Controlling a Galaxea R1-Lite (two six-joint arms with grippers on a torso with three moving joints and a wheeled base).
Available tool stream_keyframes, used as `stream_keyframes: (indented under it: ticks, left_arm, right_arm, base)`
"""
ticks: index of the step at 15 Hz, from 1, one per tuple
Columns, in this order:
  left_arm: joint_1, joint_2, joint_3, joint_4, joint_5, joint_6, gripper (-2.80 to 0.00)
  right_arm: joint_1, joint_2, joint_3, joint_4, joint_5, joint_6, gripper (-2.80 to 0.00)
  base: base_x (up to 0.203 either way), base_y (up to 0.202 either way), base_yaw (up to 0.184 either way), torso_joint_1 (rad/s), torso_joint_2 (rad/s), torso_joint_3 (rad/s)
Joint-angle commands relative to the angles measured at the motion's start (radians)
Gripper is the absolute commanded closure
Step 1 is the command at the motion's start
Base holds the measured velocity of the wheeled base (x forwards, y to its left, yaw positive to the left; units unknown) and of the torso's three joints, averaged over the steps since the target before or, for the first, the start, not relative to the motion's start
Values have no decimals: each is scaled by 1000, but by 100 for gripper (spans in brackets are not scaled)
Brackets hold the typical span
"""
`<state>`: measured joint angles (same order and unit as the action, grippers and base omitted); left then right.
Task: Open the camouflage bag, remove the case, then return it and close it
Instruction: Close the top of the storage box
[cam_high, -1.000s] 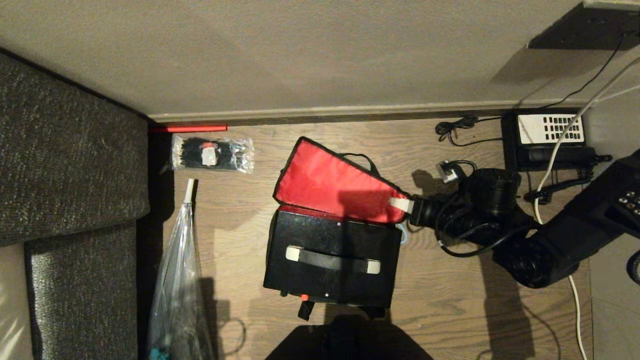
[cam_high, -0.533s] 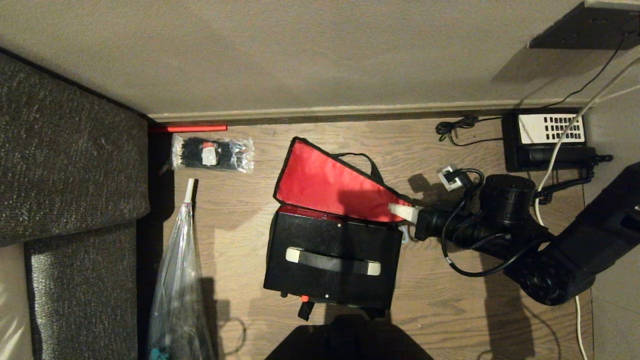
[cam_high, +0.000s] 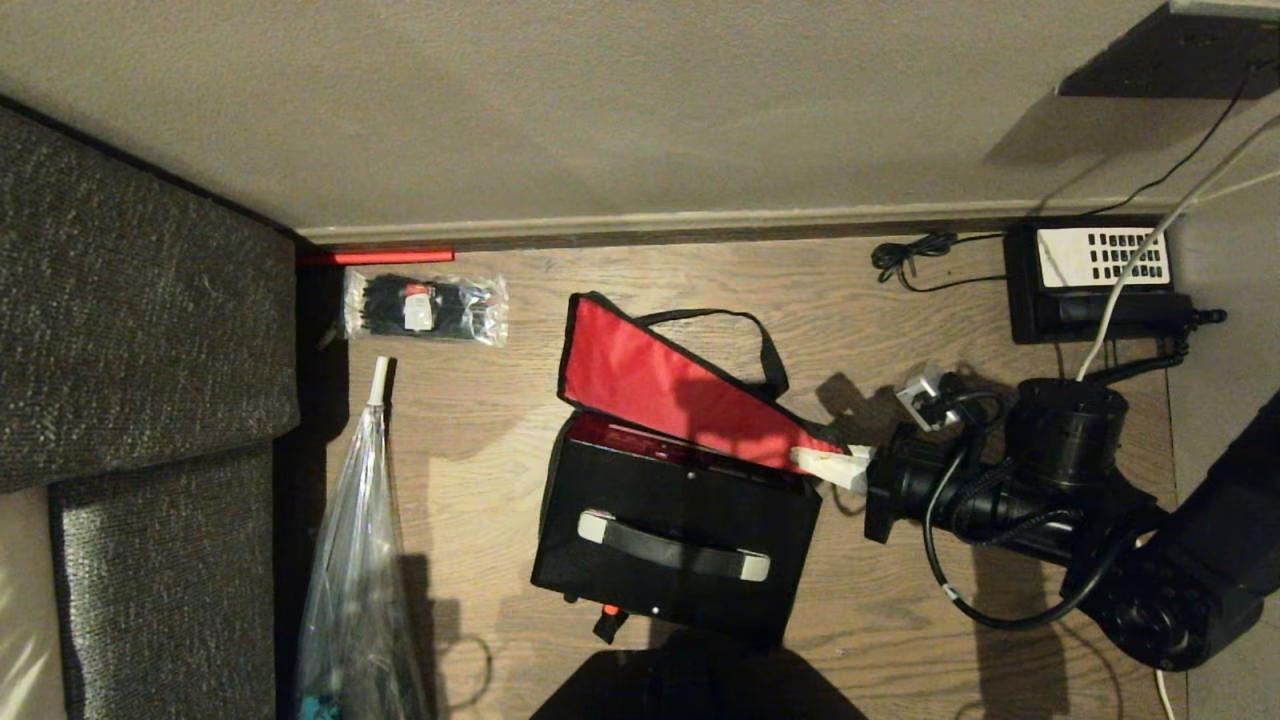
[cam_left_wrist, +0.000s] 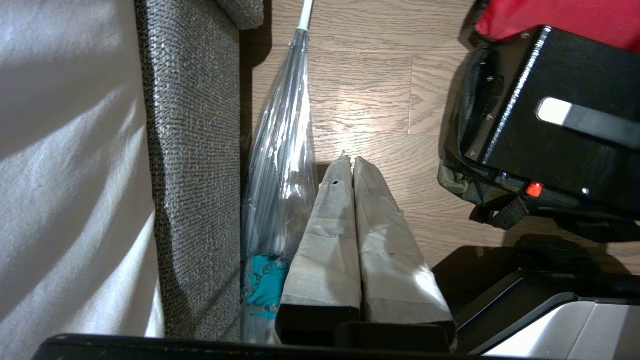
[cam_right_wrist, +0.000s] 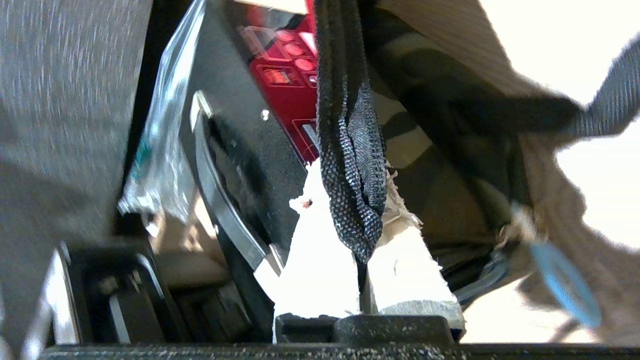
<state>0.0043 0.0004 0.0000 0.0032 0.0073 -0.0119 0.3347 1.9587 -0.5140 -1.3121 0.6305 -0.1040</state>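
Though slightly skewed, case (cam_high: 680, 545) lengthwise left-right.

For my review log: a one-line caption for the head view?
Right gripper pinches the camouflage bag flap's corner, over the case inside.

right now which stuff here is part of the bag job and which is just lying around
Part of the job:
- camouflage bag, lid up, red lining showing
- case, inside the bag
- right pincer, shut on the lid's edge

Just lying about:
- packet of cable ties
- clear plastic umbrella
- telephone
- sofa
- left pincer, shut near the sofa
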Motion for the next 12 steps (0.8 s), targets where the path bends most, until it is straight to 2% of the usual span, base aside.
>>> stream_keyframes:
  ticks: [1, 3, 5, 8, 12]
  left_arm:
    - [0, -2, 3, 0, 0, 0, 0]
    - [0, -2, 3, 0, 0, 0, 0]
    - [1, -2, 3, 0, 0, 0, 0]
    - [0, -2, 3, 0, 0, 0, 0]
    - [0, -2, 3, 0, 0, 0, 0]
  right_arm:
    - [2, -31, 51, -34, 27, -54, 0]
    - [1, -40, 75, -40, 54, -77, 0]
    - [1, -37, 91, -39, 57, -142, 0]
    - [1, -55, 111, -43, 58, -182, 0]
    - [1, -57, 141, -23, 49, -190, 0]
  base:
    - [0, 0, 0, 0, 0, 0]
    - [0, 0, 0, 0, 0, 0]
    - [0, 0, 0, 0, 0, 0]
    - [0, 0, 0, 0, 0, 0]
    - [0, 0, 0, 0, 0, 0]
